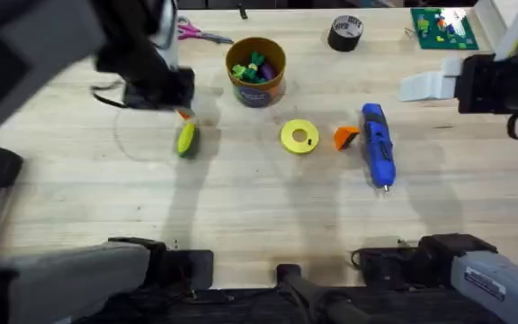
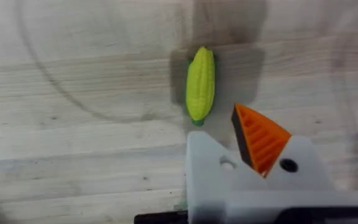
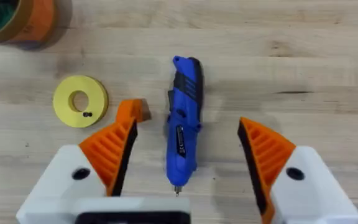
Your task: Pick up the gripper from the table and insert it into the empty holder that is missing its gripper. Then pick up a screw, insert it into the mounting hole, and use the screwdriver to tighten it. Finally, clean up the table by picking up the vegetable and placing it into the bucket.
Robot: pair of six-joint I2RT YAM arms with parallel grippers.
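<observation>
Looming closest under the overhead camera, the left arm's dark blurred bulk is reaching across the pale wooden tabletop (image 1: 241,198), and its left gripper (image 2: 229,146) is hanging just above the small yellow-green corn-shaped toy vegetable (image 2: 200,84); one white angular plastic holder (image 2: 207,180) is sitting bare while the other is carrying an orange ribbed pad, so I cannot tell how its jaws are standing. Over at the tabletop's right side, the right gripper (image 3: 185,146) is hovering with its jaws spread wide, and the bright blue pen-shaped screwdriver (image 3: 184,130) is lying between them in the wrist view. Farther back, the round brown-orange bucket (image 1: 256,70) is standing upright with green and purple toys inside. A flat yellow disc (image 1: 299,137) is lying near the middle, two tiny dark screws (image 3: 87,114) resting on it. Between disc and screwdriver, the small orange wedge-shaped plastic gripper finger (image 1: 345,137) is lying loose on the wood.
</observation>
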